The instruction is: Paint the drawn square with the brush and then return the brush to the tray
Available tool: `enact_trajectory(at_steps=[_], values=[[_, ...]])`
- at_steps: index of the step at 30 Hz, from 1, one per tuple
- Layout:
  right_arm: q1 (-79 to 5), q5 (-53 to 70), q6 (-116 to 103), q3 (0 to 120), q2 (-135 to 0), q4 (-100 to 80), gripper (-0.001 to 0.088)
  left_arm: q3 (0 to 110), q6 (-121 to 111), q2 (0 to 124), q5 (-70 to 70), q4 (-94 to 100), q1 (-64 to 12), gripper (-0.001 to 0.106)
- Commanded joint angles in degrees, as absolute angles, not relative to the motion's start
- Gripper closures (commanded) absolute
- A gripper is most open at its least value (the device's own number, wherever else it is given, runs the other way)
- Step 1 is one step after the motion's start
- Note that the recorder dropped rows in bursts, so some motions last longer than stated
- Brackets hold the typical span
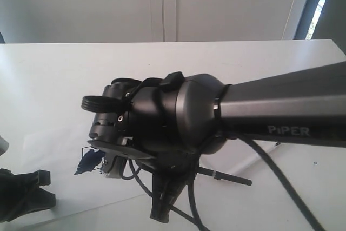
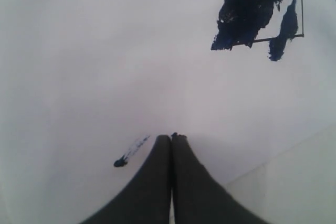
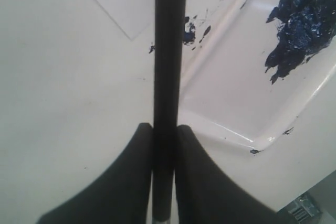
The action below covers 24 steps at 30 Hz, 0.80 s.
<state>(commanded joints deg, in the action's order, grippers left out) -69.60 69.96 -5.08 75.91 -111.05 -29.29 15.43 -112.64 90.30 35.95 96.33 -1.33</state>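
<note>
My right gripper [image 3: 164,127] is shut on the black handle of the brush [image 3: 169,51], which runs straight out between the fingers; its tip is hidden. Under it lies the near corner of the clear tray [image 3: 236,103], with a dark blue paint blotch [image 3: 302,19] in it. The drawn square [image 2: 262,14] is partly covered with dark paint and also shows by the right wrist in the exterior view [image 1: 92,158]. My left gripper [image 2: 171,137] is shut and empty over the white paper, some way from the square.
The right arm [image 1: 281,112] fills the middle of the exterior view and hides part of the table. A small paint fleck [image 2: 122,162] lies on the paper beside the left fingers. The paper's corner [image 3: 121,3] lies close to the tray.
</note>
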Motion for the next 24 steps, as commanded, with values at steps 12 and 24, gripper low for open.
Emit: enact_trajectory(at_steps=[12,24], values=[[-69.6,70.0,0.0,75.9,-111.6,-21.6,0.0868,15.4,-112.6,90.3,35.9,96.3,-1.3,0.105],[-69.0,70.0,-1.8,75.9,-111.6,-27.8,0.0868,15.4,-112.6,90.3,35.9,96.9,-1.3,0.105]])
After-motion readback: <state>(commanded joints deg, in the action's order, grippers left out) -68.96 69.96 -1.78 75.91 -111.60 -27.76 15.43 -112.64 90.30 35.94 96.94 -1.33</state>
